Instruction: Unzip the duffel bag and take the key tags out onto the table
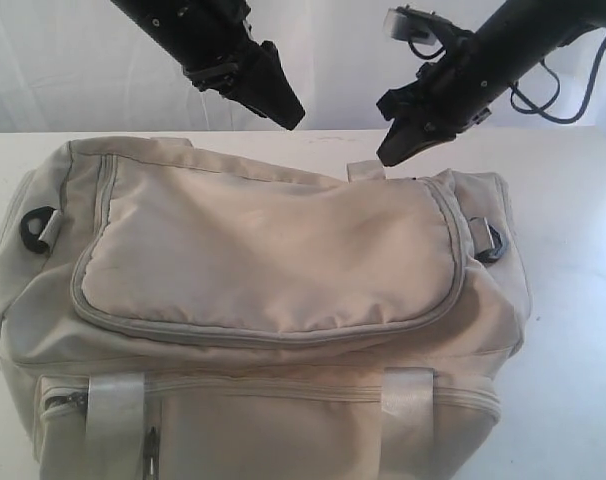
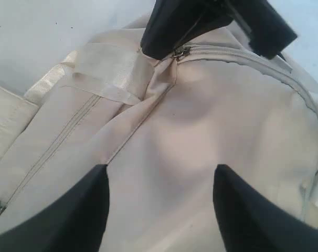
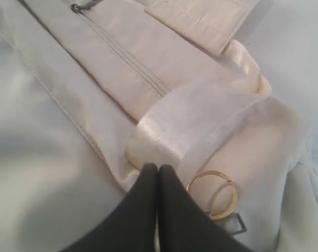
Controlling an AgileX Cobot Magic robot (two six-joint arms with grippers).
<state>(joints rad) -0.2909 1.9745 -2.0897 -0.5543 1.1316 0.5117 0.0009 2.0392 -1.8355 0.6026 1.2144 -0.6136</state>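
On the white surface (image 1: 573,300), zipped cream duffel bag (image 1: 263,250), left tool (image 1: 281,103) part open above it, right tool (image 1: 391,152) closed tight at its rear edge, gold ring (image 3: 214,191) just beside

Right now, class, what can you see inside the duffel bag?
Nothing of the inside shows. The duffel bag lies with its zip flap closed over the opening, so whatever it holds is covered. No key tags are visible in any view.

I'm looking at a plain cream-beige fabric duffel bag (image 1: 273,250) with paler, silvery-sheened webbing straps (image 1: 115,410) and black D-shaped rings (image 1: 28,230), on a plain white flat worktop (image 1: 573,330). My fingers (image 3: 143,210) are black; a thin round metal ring (image 3: 212,193) is gold.
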